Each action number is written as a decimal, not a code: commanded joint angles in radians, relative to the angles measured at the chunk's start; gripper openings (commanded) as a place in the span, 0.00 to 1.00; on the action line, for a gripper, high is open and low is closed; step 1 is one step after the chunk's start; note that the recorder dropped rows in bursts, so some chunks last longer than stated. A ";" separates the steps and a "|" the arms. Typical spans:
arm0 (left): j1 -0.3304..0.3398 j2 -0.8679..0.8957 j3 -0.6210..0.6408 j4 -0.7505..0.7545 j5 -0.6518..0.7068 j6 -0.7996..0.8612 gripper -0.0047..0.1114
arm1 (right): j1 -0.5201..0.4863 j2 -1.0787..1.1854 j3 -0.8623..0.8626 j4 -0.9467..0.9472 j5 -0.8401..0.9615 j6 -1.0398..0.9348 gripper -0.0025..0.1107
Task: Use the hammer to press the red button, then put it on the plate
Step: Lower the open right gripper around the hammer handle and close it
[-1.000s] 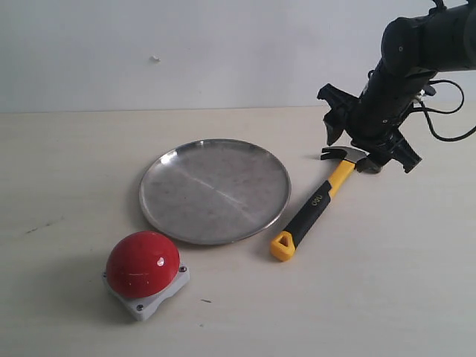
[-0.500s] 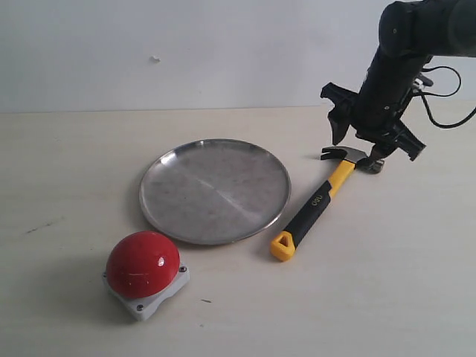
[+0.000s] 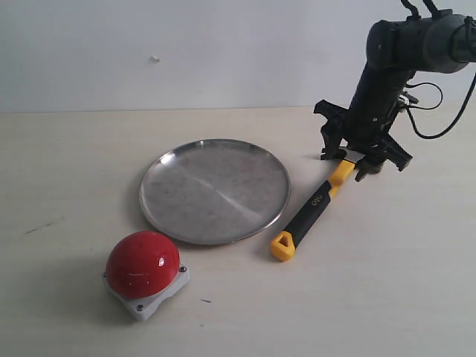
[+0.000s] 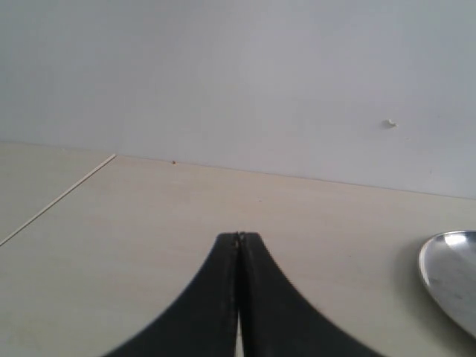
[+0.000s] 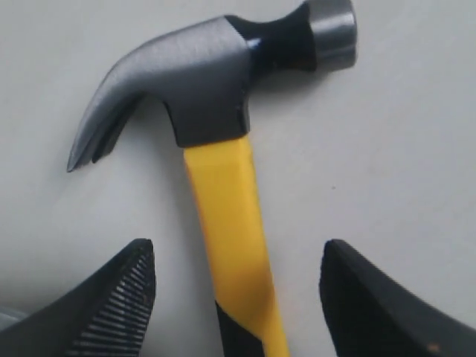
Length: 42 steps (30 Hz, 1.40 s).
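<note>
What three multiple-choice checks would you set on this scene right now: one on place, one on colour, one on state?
1. Where is the hammer?
A. On the table, right of the plate in the exterior view
B. On the plate
C. Lifted in the air

2. What colour is the handle next to the head?
A. Blue
B. Red
C. Yellow

3. What state is the right gripper in?
A. Shut on the handle
B. Open, astride the handle
C. Shut, off to one side

Answers:
1. A: the hammer lies flat on the table beside the plate's rim.
2. C: the right wrist view shows yellow just below the head.
3. B: one finger shows on each side of the handle, with a gap between each finger and the handle.
</note>
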 commanded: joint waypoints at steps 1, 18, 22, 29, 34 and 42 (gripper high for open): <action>0.002 -0.005 0.002 -0.007 0.000 -0.003 0.04 | -0.016 0.012 -0.044 -0.009 0.003 -0.031 0.57; 0.002 -0.005 0.002 -0.007 0.000 -0.003 0.04 | -0.037 0.081 -0.087 0.023 0.001 -0.110 0.57; 0.002 -0.005 0.002 -0.007 0.000 -0.003 0.04 | -0.037 0.091 -0.087 0.023 -0.006 -0.124 0.57; 0.002 -0.005 0.002 -0.007 0.000 -0.003 0.04 | -0.037 0.137 -0.087 0.096 -0.018 -0.168 0.57; 0.002 -0.005 0.002 -0.007 0.000 -0.003 0.04 | -0.037 0.141 -0.087 0.087 -0.052 -0.168 0.57; 0.002 -0.005 0.002 -0.007 0.000 -0.003 0.04 | -0.037 0.141 -0.087 0.065 -0.001 -0.178 0.57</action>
